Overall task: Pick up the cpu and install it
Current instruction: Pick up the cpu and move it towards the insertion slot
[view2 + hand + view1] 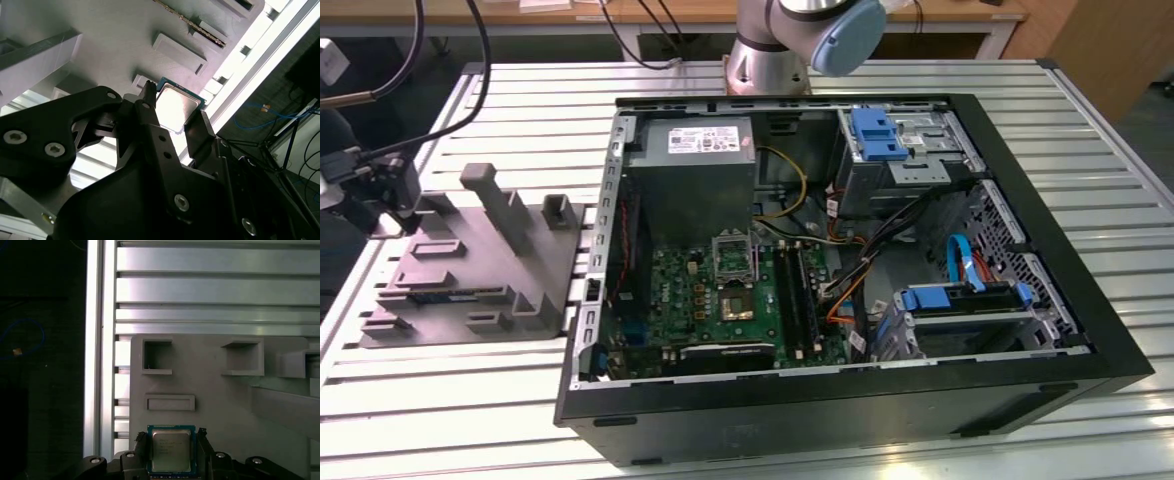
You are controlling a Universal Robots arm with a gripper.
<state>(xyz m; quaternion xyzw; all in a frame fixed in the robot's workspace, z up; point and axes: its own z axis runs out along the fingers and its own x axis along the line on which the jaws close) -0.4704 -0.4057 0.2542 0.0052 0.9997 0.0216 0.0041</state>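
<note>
CPU (171, 452) is seen in both wrist views between the two dark fingers (202, 439) of the gripper (171, 436). Its silvery top faces up and a blue-green rim is shown around it. The fingers are drawn in narrow, one against each of two opposite edges of the CPU (175, 106), so the chip is clamped between them. Whether it has been lifted clear of the surface beneath cannot be told. Under it, a grey moulded fixture (225, 405) with square pockets and a shallow rectangular recess is seen, and the CPU is placed near that fixture's edge.

In the exterior view, the fixture (467, 262) is laid on the slatted aluminium tabletop (454, 400), to the exterior view's left of an open black computer case (1067, 385). Inside the case a green motherboard (707, 305) is exposed, with a dark metal-framed socket (734, 262) on it. A grey box with a white label (700, 175) is mounted just beyond the socket. The arm's base (767, 60) is fixed behind the case.
</note>
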